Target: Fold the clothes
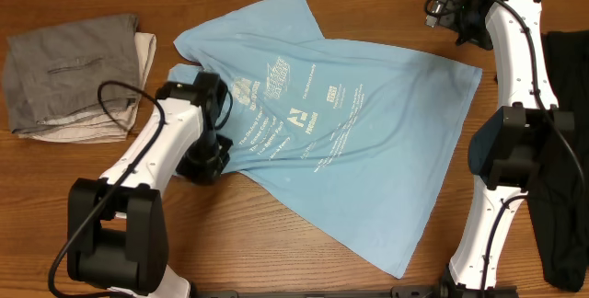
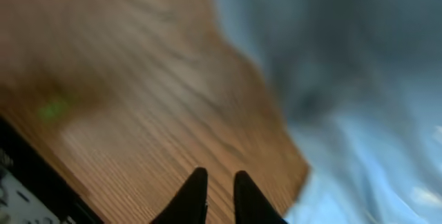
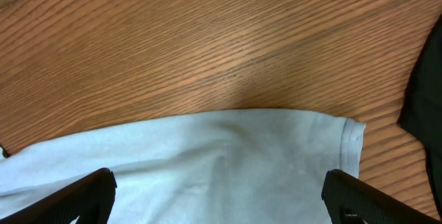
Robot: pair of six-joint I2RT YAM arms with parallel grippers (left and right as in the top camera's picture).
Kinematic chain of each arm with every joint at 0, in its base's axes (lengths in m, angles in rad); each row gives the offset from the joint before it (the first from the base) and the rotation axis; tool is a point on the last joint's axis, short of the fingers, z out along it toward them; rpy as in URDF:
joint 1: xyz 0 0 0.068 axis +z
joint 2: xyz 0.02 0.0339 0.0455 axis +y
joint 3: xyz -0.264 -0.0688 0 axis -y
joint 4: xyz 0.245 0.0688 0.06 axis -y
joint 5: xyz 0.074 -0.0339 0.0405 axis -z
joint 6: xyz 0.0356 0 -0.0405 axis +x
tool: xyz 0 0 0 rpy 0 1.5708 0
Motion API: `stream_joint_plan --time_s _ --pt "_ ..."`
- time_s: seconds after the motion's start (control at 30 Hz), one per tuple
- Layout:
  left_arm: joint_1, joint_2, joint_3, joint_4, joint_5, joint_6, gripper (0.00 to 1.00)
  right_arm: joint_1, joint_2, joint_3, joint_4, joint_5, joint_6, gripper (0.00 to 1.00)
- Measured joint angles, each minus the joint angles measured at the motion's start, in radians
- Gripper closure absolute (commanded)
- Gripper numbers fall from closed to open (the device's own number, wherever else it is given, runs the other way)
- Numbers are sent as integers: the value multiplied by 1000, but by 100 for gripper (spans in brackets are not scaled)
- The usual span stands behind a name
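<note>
Your light blue T-shirt (image 1: pixel 368 142) lies spread out across the middle of the wooden counter (image 1: pixel 46 174), skewed on a diagonal, with the side carrying the small white print facing up. One sleeve points toward the far edge, and the long lower edge runs toward the near right. Your left fingers (image 1: pixel 204 162) sit low at the shirt's left edge. In the left wrist view, which is blurred, their tips stand over bare wood just beside the cloth. There is a narrow slit between them and nothing in it, so they are only slightly apart and hold nothing. Your right fingers (image 1: pixel 442 8) are at the far right, spread as wide as they go. In the right wrist view a hemmed corner of the shirt lies flat on the wood below and between them, not gripped. A folded pile of grey clothes (image 1: pixel 69 77) rests at the far left, close beside the shirt. A dark cloth (image 1: pixel 571 215) lies along the right edge, beside the right arm.
</note>
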Motion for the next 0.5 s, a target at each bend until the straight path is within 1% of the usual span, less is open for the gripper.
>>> stream_joint_plan --time_s 0.03,0.07,0.1,0.13,0.2,0.3,0.33,0.5 --pt "5 0 -18 1 2 -23 70 0 0 0 0 0 0 0" --pt "11 0 -32 5 5 -42 62 0 0 0 0 0 0 0" --pt "18 0 -40 10 8 -55 31 0 0 0 0 0 0 0" --pt "27 0 -45 12 10 -74 23 0 0 0 0 0 0 0" --pt "49 0 -45 15 18 -88 23 0 0 0 0 1 0 0" --pt "90 0 -45 15 26 -96 29 0 0 0 0 0 0 0" --pt "106 0 -45 15 26 -97 29 0 0 0 0 0 0 0" --pt "157 0 -62 41 25 -96 29 0 0 0 0 0 1 0"
